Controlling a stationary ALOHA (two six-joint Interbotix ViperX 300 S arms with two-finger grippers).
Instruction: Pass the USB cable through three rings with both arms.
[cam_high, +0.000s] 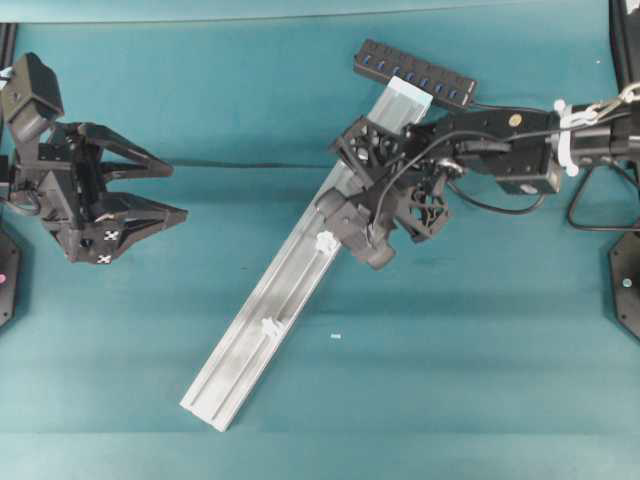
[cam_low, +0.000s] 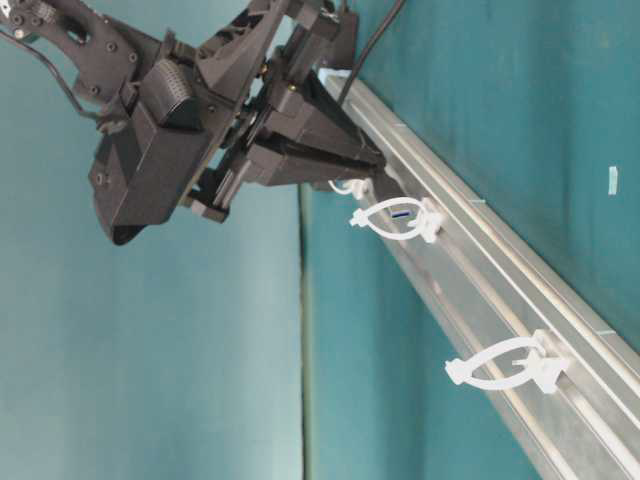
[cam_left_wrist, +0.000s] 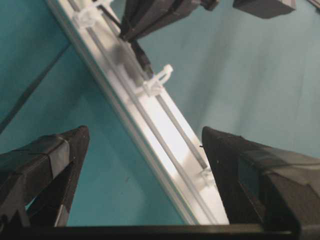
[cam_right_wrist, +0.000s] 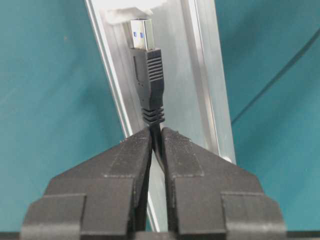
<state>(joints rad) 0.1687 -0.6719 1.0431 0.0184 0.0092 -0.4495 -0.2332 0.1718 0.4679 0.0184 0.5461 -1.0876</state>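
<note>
The USB cable's black plug (cam_right_wrist: 148, 75) sticks out beyond my right gripper (cam_right_wrist: 157, 134), which is shut on the cord just behind it. Its metal tip sits just short of a whitish ring (cam_right_wrist: 127, 10) on the rail. From the left wrist, three rings show along the rail: far (cam_left_wrist: 87, 15), middle (cam_left_wrist: 160, 80), near (cam_left_wrist: 207, 175). Overhead, two rings (cam_high: 325, 241) (cam_high: 270, 327) show below the right gripper (cam_high: 352, 212), and the third is hidden. The cord (cam_high: 250, 166) trails right across the mat. My left gripper (cam_high: 178, 190) hangs open and empty, well left of the rail.
The long silver rail (cam_high: 250, 340) lies diagonally from upper right to lower left. A black hub with blue ports (cam_high: 415, 72) rests at its upper end. A small white speck (cam_high: 335, 336) lies on the teal mat right of the rail.
</note>
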